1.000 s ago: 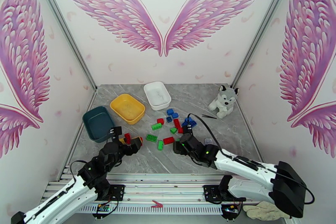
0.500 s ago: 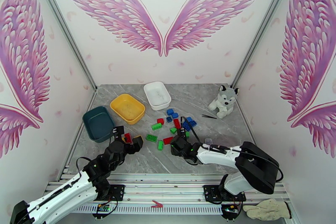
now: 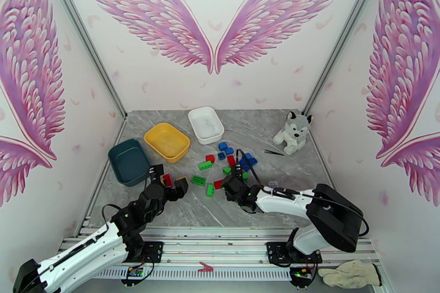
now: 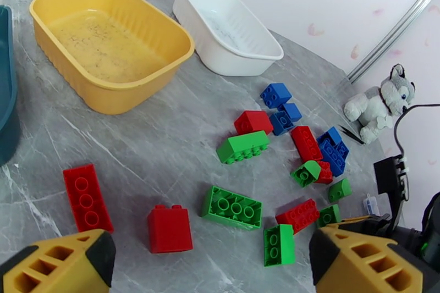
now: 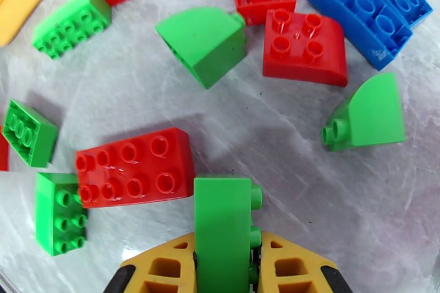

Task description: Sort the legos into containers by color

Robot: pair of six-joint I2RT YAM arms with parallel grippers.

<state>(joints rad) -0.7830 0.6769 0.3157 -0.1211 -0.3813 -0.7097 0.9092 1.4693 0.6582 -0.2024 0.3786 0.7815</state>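
So the green brick (image 5: pixel 223 222) sits pinched in the right gripper (image 5: pixel 223 261), one yellow pad (image 5: pixel 162 266) pressed to each long side. Its long axis runs straight out ahead of the fingers and its studs point toward the right-hand pad. I cannot tell whether it rests on the table (image 5: pixel 165 96) or hangs a little above it.

Just to the left of the fingers lies a red eight-stud brick (image 5: pixel 135 167), close against the green one, perhaps touching it. Further left is a small green brick (image 5: pixel 58 211). Ahead of the fingers the way is littered: a green wedge (image 5: pixel 206 44), a red curved piece (image 5: pixel 305 47) and a blue cluster (image 5: pixel 363 14) off to the right.

The dishes all lie ahead and to the left of these fingers. The yellow dish (image 4: pixel 184 49) is in the middle, the white dish (image 4: pixel 231 63) is to its right, and the teal dish (image 3: pixel 127 162) is farthest left. My guess is the brick has to rise clear of the red neighbour first, then swing forward-left over the loose pieces.

The left gripper (image 4: pixel 209 264) hovers with its fingers spread wide, holding nothing. A squat red brick (image 4: pixel 169 228) lies just ahead between them, and a long red brick (image 4: pixel 87 198) lies beside its left finger. That arm is nearer the teal dish, but the green brick belongs to the right.
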